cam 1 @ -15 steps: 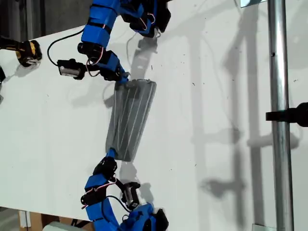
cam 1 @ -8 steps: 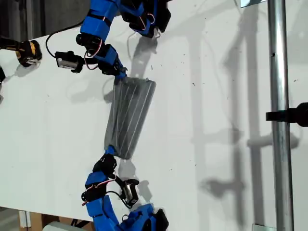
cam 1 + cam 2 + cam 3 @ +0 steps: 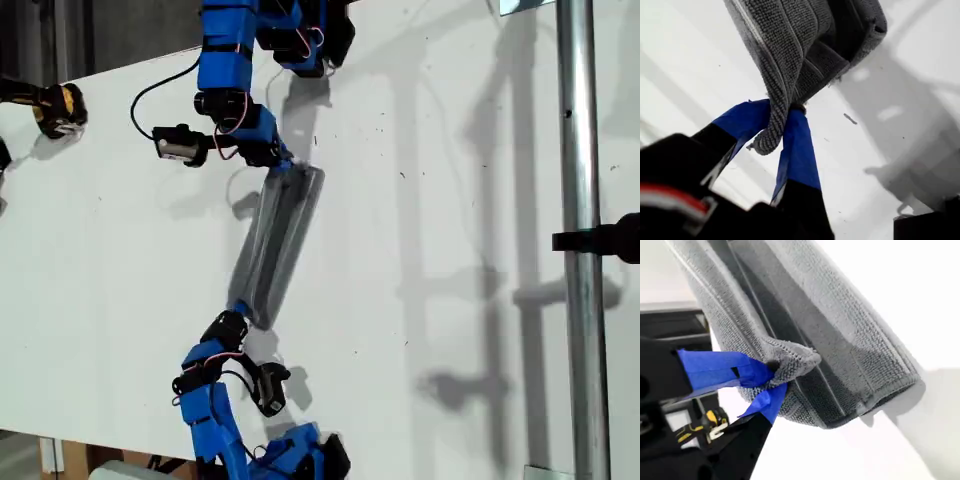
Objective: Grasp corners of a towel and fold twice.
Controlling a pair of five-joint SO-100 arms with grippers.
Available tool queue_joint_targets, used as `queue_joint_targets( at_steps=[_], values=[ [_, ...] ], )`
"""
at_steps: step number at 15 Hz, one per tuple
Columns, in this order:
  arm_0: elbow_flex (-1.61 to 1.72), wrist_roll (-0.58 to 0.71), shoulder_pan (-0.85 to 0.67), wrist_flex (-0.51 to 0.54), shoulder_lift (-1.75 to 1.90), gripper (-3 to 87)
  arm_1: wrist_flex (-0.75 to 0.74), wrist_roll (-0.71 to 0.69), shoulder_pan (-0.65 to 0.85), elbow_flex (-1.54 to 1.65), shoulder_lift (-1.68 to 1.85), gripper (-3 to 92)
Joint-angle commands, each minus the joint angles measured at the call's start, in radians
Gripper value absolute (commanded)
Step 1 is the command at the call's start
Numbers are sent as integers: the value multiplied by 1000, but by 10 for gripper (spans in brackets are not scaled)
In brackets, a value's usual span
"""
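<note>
Grey towel (image 3: 275, 245), where is it? asks Tim.

Look across the exterior view from 9 o'clock to 3 o'clock, says Bea. First comes a yellow tool (image 3: 60, 108) near 10 o'clock. It lies well apart from the towel. Then comes the towel, just to the 9 o'clock side of the middle. It is a long thin strip over the white table (image 3: 120, 260), and it runs from 12 o'clock down toward 6 o'clock. Last comes a metal pole (image 3: 580, 200) out at 3 o'clock.

Who holds the towel? asks Tim.

Both arms do, says Bea. My first gripper (image 3: 283, 168) is at the 12 o'clock end. Its blue jaws are pinched tight on one corner (image 3: 765, 142). My second gripper (image 3: 238, 310) is at the 6 o'clock end. It is squeezed tight on another corner (image 3: 795, 360), so the cloth bunches up there.

Which step is this? asks Tim.

I think it is the middle of a fold, says Bea. The cloth looks doubled over and partly lifted. I cannot tell if this is fold one or fold two.

What comes next? asks Tim.

I think both arms should let go of their corners. The edges should line up.
</note>
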Motion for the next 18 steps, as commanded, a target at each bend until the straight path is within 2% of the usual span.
queue_joint_targets(
  at_steps=[1, 12, 14, 15, 16, 17, 18],
  values=[
    [-61, 14, -51, 37, -37, -15, -35, 23, -44, -2, -60, -1],
    [-71, -25, 54, 186, -201, -13, -207, 74, -121, -25, -425, -1],
    [-71, -44, 69, 209, -221, 25, -225, 87, -130, -40, -463, -1],
    [-72, -55, 69, 236, -207, 81, -218, 87, -133, -49, -463, 8],
    [-72, -63, 71, 265, -172, 152, -164, 92, -138, -84, -446, 120],
    [-78, -71, 63, 299, -124, 266, -78, 92, -140, -140, -419, 206],
    [-95, -75, 49, 341, -80, 258, 23, 92, -135, -201, -383, 245]
  ],
)
